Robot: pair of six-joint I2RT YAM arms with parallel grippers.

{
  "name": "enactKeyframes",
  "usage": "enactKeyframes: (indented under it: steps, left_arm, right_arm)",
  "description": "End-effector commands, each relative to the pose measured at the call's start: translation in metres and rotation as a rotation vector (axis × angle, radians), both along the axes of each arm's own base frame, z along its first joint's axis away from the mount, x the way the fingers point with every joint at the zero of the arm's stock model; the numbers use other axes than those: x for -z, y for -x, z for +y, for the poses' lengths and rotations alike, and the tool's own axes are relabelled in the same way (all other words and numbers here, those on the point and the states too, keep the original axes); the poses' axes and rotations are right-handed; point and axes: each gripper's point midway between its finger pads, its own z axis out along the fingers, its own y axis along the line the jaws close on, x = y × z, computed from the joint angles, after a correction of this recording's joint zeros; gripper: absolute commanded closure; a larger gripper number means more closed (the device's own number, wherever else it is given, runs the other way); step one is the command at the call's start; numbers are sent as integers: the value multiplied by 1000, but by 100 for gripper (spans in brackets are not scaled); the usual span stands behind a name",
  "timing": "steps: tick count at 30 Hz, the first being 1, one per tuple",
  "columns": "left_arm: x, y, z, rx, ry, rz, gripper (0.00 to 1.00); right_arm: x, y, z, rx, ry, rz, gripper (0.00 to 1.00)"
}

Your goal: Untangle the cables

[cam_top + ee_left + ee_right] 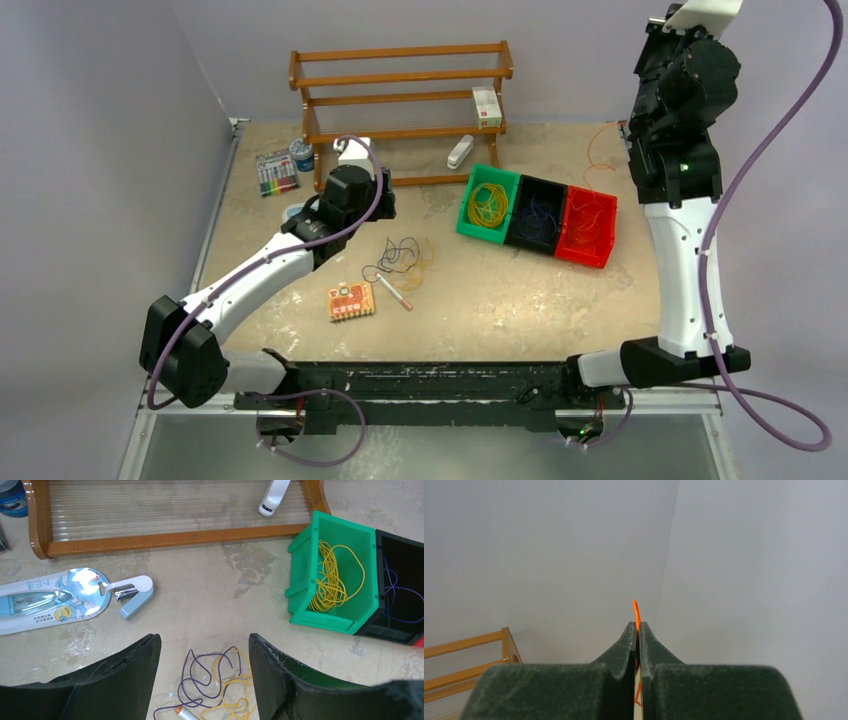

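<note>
Spread left tool [204, 640] hangs over the purple-and-yellow cables [215, 682] tangled on the tabletop [520, 290] near the green bin [302, 555]. The right tool [637, 626], raised high to the bin's right, pinches an orange strand [635, 611]. The wire looks light, limp and snag-prone, best gripped by one outer loop.

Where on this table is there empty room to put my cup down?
The widest bare tabletop lies between the three bins and the near edge, right of the cable tangle. It is crowded in the back-left corner, around the rack and the left arm.
</note>
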Motion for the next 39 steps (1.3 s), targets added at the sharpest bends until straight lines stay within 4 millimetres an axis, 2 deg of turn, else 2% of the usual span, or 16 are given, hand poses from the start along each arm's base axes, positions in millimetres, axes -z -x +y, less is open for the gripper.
enactKeyframes:
  steps: [1, 3, 6, 14, 19, 27, 34, 39]
  left_arm:
    - [-22, -7, -1, 0, 15, -55, 36]
    - [-22, -7, 0, -2, 15, -56, 36]
    - [-23, -7, -1, 0, 17, -58, 36]
    - [-21, -7, -1, 7, 5, -51, 37]
    - [-18, -7, -4, 19, 10, -43, 37]
    - [-16, -7, -8, 33, 18, -36, 37]
    - [-15, -7, -9, 40, 19, -31, 37]
    - [-14, -7, -10, 42, 18, -28, 37]
  right_arm:
    - [-15, 6, -12, 59, 3, -48, 100]
    - [-6, 1, -15, 71, 4, -27, 100]
    - [18, -8, -17, 83, -1, 26, 100]
    - [126, -34, -10, 26, -60, 231, 100]
    - [166, -34, -12, 40, -78, 320, 100]
    - [200, -25, -34, 153, -97, 408, 100]
    - [218, -11, -60, 315, -72, 478, 100]
    - [231, -5, -69, 374, -47, 530, 100]
